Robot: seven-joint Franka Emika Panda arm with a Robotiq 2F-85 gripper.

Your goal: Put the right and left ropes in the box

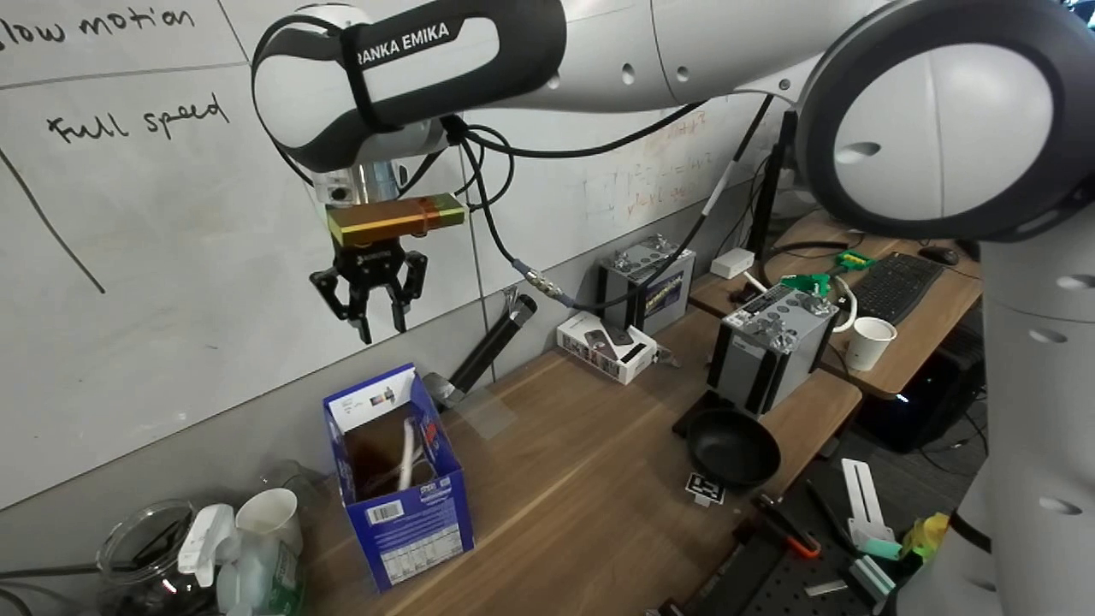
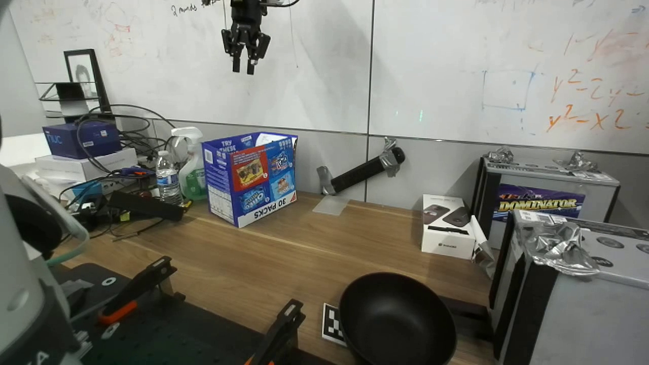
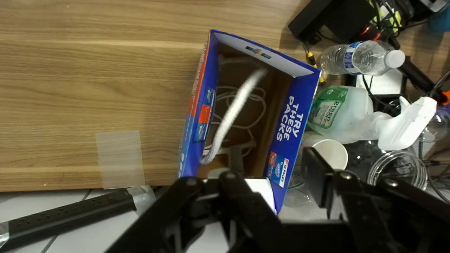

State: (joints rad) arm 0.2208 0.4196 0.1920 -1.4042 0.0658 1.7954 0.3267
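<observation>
Pincer (image 1: 383, 330): spread. Fingertips stand apart, whiteboard (image 1: 197, 257) showing through the gap in both exterior views. Held well above the table (image 1: 565, 496).

Box (image 1: 453, 513): below the pincer, upright, open-topped. Blue printed carton, brown inside, inner face of one end white with a small coloured mark.

White rope (image 3: 230, 114): inside the box, beneath the pincer and apart from it. In the wrist view a bright band slants along the cavity; braided texture visible at its lower end, upper end blurred. Thinner pale loops (image 3: 264, 107) lie round it; whether these belong to it or to a second rope, cannot tell.

Obstructions: box walls rise around the rope; in an exterior view the printed side (image 2: 263, 177) hides it. In the wrist view the pincer's dark fingers cover part of one end of the box.

Surroundings, all lower than the pincer: spray bottle (image 3: 362, 116), water bottle (image 3: 367, 58), paper cup (image 3: 332, 154) and clear jar (image 3: 373, 172) crowd one side of the box; contact with it cannot be judged. Opposite side: black power strip (image 2: 367, 170) taped to the wall. Farther from the pincer: white phone box (image 2: 448, 233), black pan (image 2: 398, 319), grey battery (image 2: 545, 200).
</observation>
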